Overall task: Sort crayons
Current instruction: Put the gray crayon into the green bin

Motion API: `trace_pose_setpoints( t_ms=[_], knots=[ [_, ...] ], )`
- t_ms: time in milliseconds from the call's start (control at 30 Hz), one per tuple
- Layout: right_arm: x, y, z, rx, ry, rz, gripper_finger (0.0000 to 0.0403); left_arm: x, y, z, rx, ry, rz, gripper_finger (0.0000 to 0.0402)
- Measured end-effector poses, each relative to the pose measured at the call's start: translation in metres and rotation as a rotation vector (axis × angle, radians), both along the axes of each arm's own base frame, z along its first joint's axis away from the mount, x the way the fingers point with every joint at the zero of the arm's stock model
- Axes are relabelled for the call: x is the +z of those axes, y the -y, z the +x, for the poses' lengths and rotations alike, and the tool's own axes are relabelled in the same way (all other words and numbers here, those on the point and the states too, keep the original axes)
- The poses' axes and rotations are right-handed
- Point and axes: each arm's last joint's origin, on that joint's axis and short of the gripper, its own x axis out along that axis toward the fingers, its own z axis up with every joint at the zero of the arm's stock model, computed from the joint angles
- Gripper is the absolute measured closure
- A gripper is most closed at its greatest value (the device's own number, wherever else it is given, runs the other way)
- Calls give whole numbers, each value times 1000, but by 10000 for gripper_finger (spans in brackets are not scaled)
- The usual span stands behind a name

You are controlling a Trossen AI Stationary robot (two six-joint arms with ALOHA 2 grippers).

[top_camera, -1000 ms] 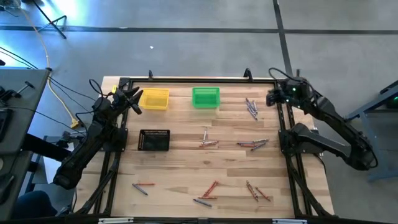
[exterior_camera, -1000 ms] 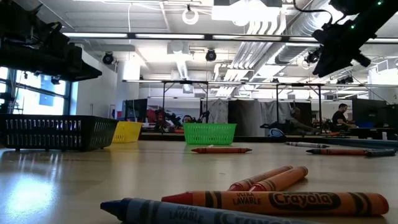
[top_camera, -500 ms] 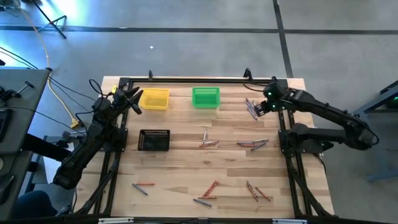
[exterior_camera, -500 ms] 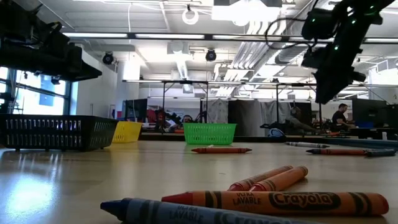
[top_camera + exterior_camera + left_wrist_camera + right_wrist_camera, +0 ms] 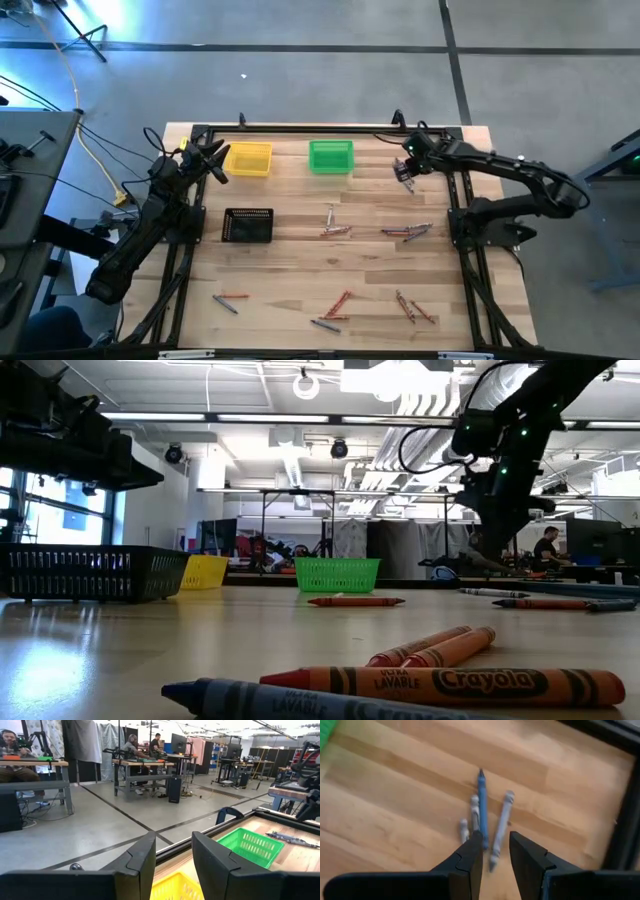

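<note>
Short crayons lie flat in small groups on the wooden table (image 5: 300, 270). A group of blue and grey crayons (image 5: 480, 795) lies at the far right. My right gripper (image 5: 404, 171) hangs open just above this group, fingers pointing down; in the right wrist view (image 5: 495, 851) a grey crayon (image 5: 501, 822) shows in the gap between the fingertips. I cannot see it touch any crayon. My left gripper (image 5: 212, 160) waits open by the yellow bin (image 5: 248, 159) at the far left, and it also shows open in the left wrist view (image 5: 172, 860).
The green bin (image 5: 331, 156) stands at the far middle and the black mesh bin (image 5: 248, 226) at the left. Other crayon groups lie mid-table (image 5: 335, 226), at the mid-right (image 5: 408, 231), at the near left (image 5: 230, 299) and near the front edge (image 5: 335, 306), (image 5: 412, 308).
My right gripper has swung from the far right corner toward the table's left and come down over the crayon group at the far right. The crayons have not moved.
</note>
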Motion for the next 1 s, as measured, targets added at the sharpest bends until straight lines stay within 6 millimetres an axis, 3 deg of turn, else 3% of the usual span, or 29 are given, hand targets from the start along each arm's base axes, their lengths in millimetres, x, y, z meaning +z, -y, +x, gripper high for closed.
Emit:
trace_pose_setpoints(
  t_ms=[567,1000],
  knots=[
    [-42,19,17,-92,-138,5,313,0,0,0,0,0,0,284],
    [-57,29,18,-157,-142,27,313,0,0,0,0,0,0,284]
  ],
)
